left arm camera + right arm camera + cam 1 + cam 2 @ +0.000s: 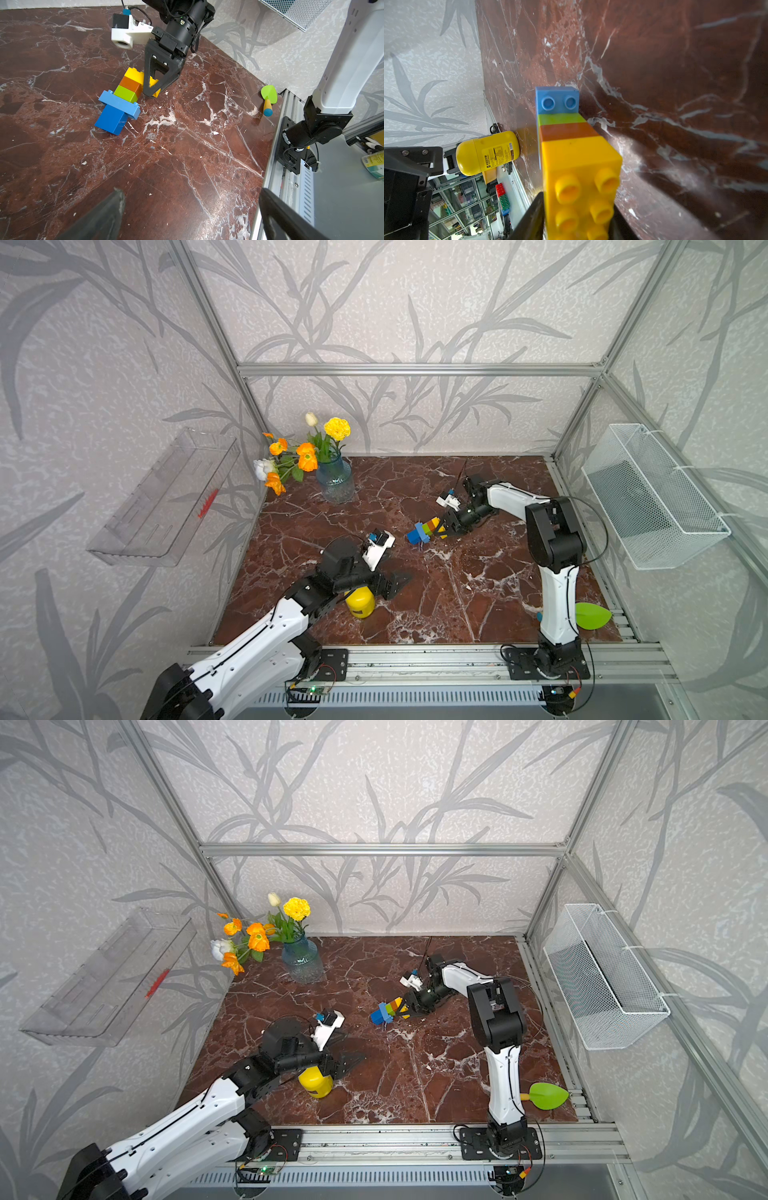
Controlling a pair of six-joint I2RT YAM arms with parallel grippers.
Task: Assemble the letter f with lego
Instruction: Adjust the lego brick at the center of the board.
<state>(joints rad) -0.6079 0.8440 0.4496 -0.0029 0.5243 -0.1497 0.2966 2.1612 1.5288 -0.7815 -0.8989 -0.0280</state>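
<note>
The letter f (424, 531) (388, 1011) lies on its side mid-table as one joined stack of lego: yellow bar (133, 73), orange brick (129, 83), green brick (124, 93), light-blue bar (119, 102), dark-blue foot (111, 120). My right gripper (441, 531) (152, 91) reaches in from the right. Its fingers are opening around the yellow bar (581, 166), letting go of it. My left gripper (395, 580) (191, 191) hangs open nearer the front, well short of the stack, with bare table between its fingers.
A yellow cylinder (360, 603) (488, 152) lies under the left arm. A green leaf-shaped tool (592, 615) (269, 94) rests by the right arm's base. A vase of flowers (334, 479) stands at the back left. A wire basket (652, 497) and a clear tray (166, 497) hang on the side walls.
</note>
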